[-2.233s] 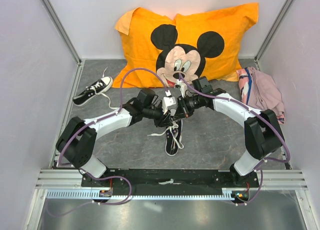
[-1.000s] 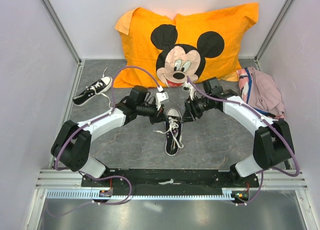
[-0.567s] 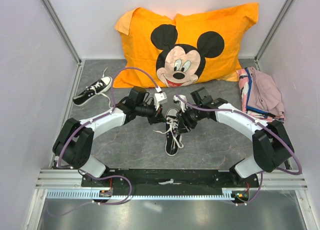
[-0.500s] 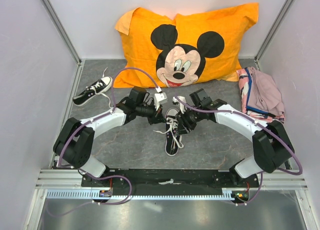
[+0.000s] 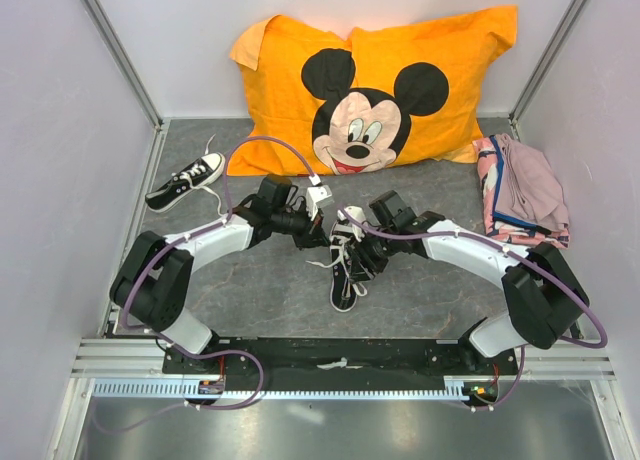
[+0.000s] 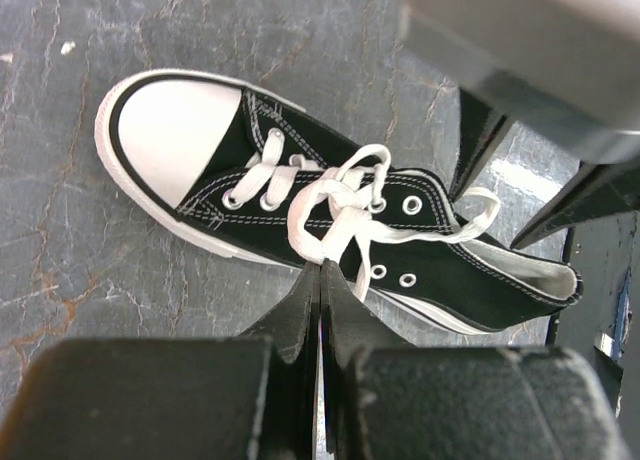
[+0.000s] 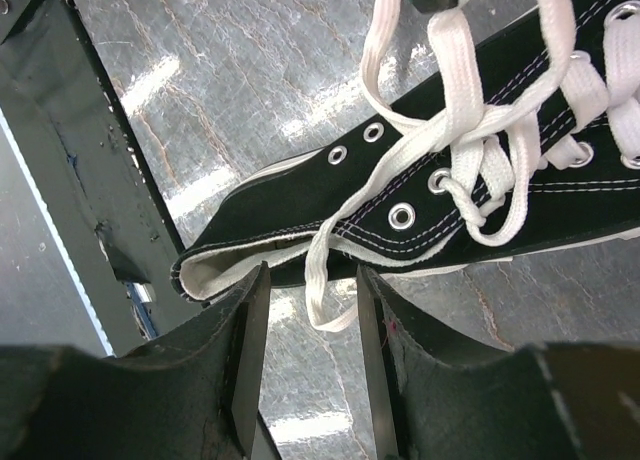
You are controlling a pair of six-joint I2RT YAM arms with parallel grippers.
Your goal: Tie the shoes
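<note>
Left jaws are pressed together, their tips at the sidewall of the near sneaker (image 6: 400,245), just below the looped lace (image 6: 345,192). Whether any lace is nipped between them I cannot tell. The right jaws are spread, and a loose lace end (image 7: 312,280) hangs between them beside the heel collar, touching neither finger. This sneaker sits on its sole mid-bench (image 5: 260,290) between the two arms, heel towards their bases. The second sneaker (image 5: 186,182) lies well apart at the far left.

Several things could go wrong from here:
- **Short grip:** closing on only the tip of that lace end would likely let it slip out on the pull.
- **Canvas caught:** closing too near the collar could catch canvas along with the lace.
- **Shoe dragged:** nothing pins the light shoe, so a firm tug may drag or tip it, or loosen the slack crossing over the tongue.
- **Collision:** the right jaws work so close to the left jaws that the two could knock together.

No container stands on the bench. The only hollow is the sneaker's own mouth, which shows pale lining and nothing inside.
</note>
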